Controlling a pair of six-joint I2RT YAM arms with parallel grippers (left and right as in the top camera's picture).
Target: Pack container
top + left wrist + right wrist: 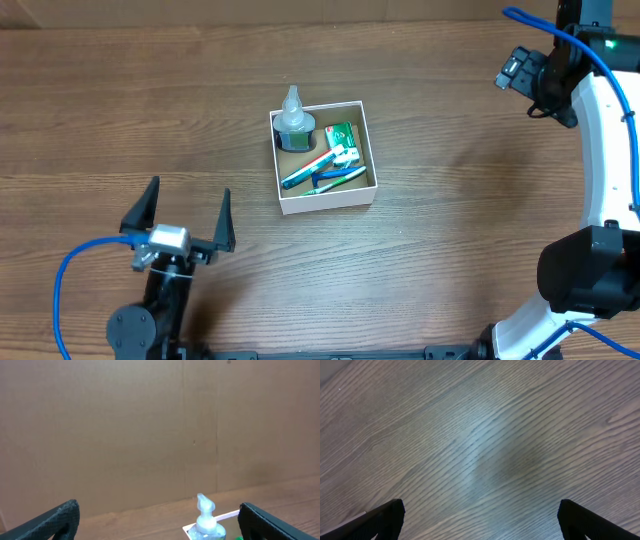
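- Container (328, 203), a square, shallow white box with a brown inside, is seen near the middle of the wooden table (460, 230), slightly turned against the table's edges.
- Its back left corner is filled by a clear bottle (293, 122) with a pointed cap, standing upright over a dark green base.
- A green and white packet (343, 143) is laid along the right wall of the box.
- An orange and teal toothbrush (308, 169) is laid slantwise across the brown floor, with a blue toothbrush (337, 178) just beside it, toward the front wall.
- In the left wrist view the bottle's cap and a strip of the white rim are seen low in the frame, between the two dark fingers (55, 522), before a brown board backdrop.
- Left gripper (189, 193) is held near the front left of the table, well apart from the box, its jaws spread wide and nothing gripped between them.
- Right gripper (480, 527) is held over bare wood at the far right of the table, well apart from the box; its jaws are likewise spread wide and nothing is gripped.
- A blue cable (72, 272) is looped beside the left arm, and another blue cable (560, 40) is run along the right arm.
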